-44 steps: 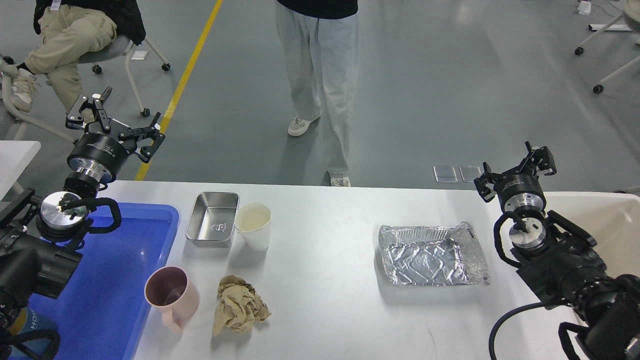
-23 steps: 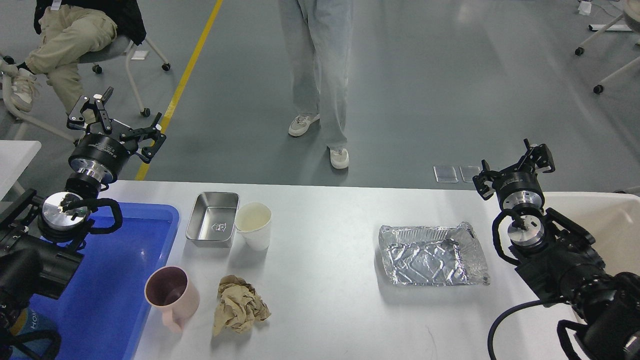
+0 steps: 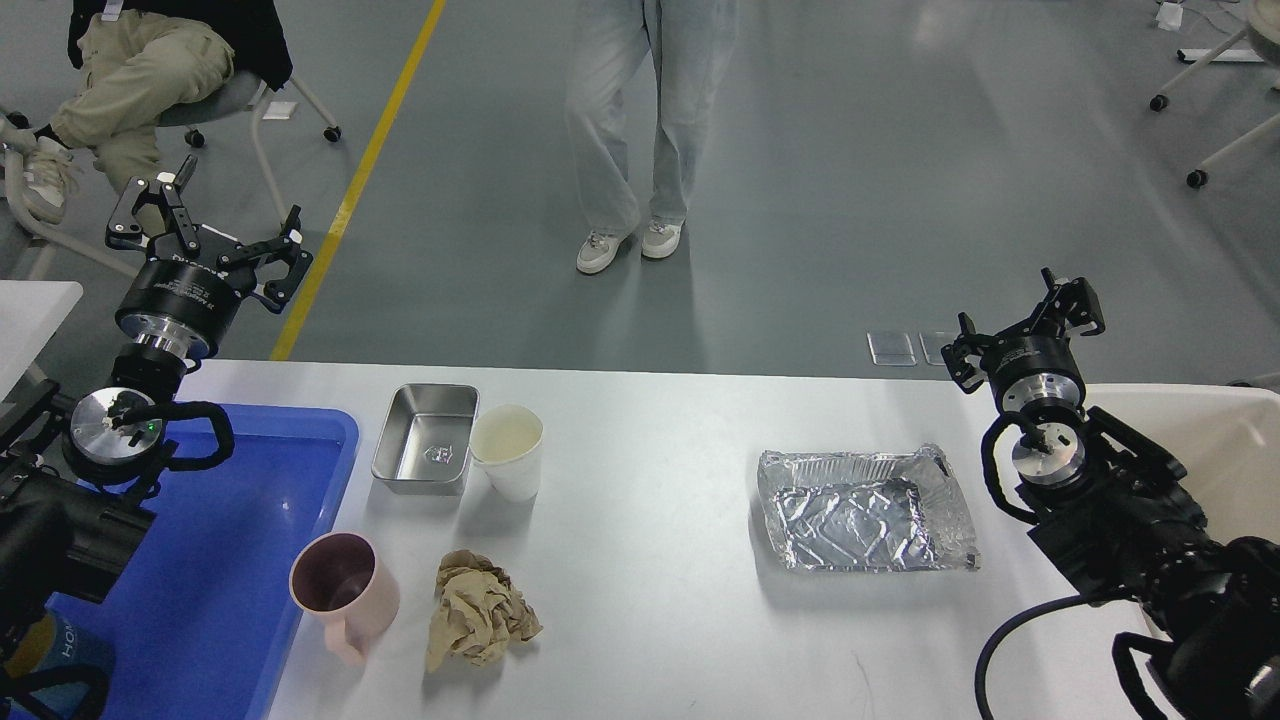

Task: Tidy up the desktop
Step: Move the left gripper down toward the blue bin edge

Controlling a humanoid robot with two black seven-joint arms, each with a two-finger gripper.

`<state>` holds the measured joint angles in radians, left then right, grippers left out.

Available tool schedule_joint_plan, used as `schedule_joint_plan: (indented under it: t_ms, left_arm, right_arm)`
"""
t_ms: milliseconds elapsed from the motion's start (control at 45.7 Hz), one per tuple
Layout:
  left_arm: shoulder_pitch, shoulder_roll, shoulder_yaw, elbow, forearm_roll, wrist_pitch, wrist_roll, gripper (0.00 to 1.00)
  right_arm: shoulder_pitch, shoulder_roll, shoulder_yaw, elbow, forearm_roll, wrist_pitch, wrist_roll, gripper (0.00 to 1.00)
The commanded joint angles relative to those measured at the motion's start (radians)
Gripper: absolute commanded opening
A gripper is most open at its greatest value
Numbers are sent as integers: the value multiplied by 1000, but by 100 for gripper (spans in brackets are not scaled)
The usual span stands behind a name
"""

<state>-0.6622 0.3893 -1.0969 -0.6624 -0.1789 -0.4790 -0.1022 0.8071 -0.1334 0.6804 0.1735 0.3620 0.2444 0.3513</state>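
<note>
The white desktop (image 3: 650,560) spans the view. On it stand a steel tray (image 3: 425,438), a white paper cup (image 3: 507,451), a pink mug (image 3: 343,592), a crumpled brown paper wad (image 3: 478,610) and a crumpled foil tray (image 3: 865,510). My left gripper (image 3: 205,238) is open and empty, raised beyond the desktop's far left corner. My right gripper (image 3: 1022,326) is open and empty, raised over the far right edge, behind the foil tray.
A blue plastic tray (image 3: 215,580) lies at the left under my left arm. A cream-white bin (image 3: 1225,450) sits at the right. A person (image 3: 640,120) stands beyond the far edge; another sits at the far left (image 3: 140,70).
</note>
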Motion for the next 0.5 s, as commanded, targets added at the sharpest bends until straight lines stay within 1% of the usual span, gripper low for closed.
schedule_joint_plan:
  t_ms: [0,88,131,285,416,482]
  left_arm:
    - [1,14,0,0,100,7,-17,96]
    - [1,20,-4,-2,168,3,-80,96]
    - [0,22,-3,-2,180,6,-103,96]
    - [0,43,8,-5,187,-4,-111,96]
    - [22,75,14,-54,187,-9,-122,96]
    - [42,91,14,-68,188,16,-123,96]
  right_arm:
    - [4,0,1,0,-11,0,0,100]
    - [6,1,2,0,-11,-2,0,100]
    - [9,1,2,0,-11,-2,0,100]
    - [11,-2,4,0,-11,-2,0,100]
    - [11,-5,5,0,-11,0,0,100]
    - [11,-5,7,0,-11,0,0,100]
